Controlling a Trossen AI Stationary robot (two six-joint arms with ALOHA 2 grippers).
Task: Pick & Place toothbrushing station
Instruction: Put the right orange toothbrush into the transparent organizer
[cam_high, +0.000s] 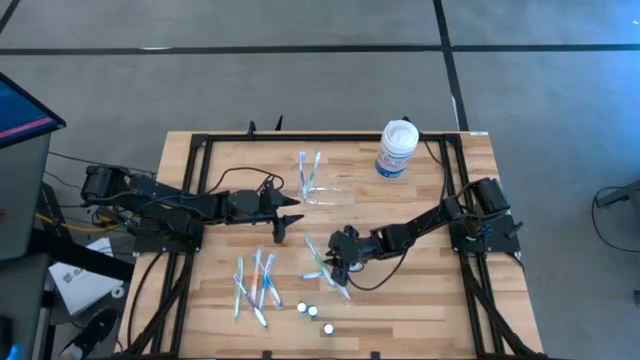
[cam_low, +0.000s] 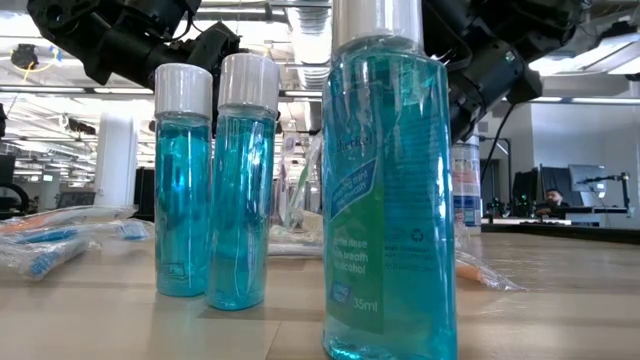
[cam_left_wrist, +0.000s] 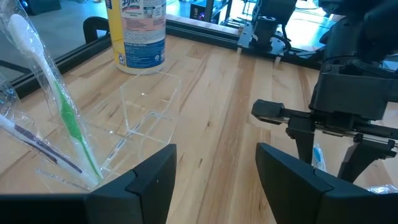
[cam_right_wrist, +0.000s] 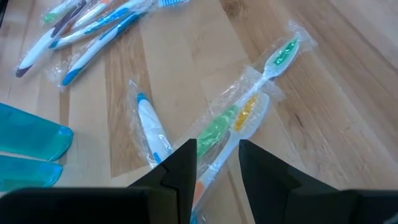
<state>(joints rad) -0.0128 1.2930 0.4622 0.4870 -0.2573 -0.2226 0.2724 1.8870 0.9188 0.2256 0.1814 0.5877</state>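
The toothbrushing station (cam_left_wrist: 146, 115) is a clear plastic organizer standing on the table's far middle (cam_high: 322, 188), with wrapped toothbrushes (cam_left_wrist: 62, 112) in its end. My left gripper (cam_left_wrist: 214, 180) hovers open a little short of it, level with the table's middle (cam_high: 290, 222). My right gripper (cam_right_wrist: 217, 168) is low over the near middle (cam_high: 338, 268), partly open around a wrapped toothbrush (cam_right_wrist: 249, 109) with green and yellow on its handle. A blue-and-white toothbrush (cam_right_wrist: 152, 130) lies beside it. My right gripper has the wrapped toothbrush's handle (cam_right_wrist: 219, 146) between its two fingers, which slant down from the table's right side and lie across it. The bristle end (cam_right_wrist: 285, 51) points away from the gripper, low over the wood. Whether it rests there I cannot tell.
A white jar with a blue label (cam_high: 397, 148) stands at the far right. Several wrapped toothbrushes (cam_high: 255, 285) lie near the front left. Three small blue mouthwash bottles (cam_low: 385, 190) stand at the near edge (cam_high: 313, 312). A black frame (cam_high: 190, 200) rims the table.
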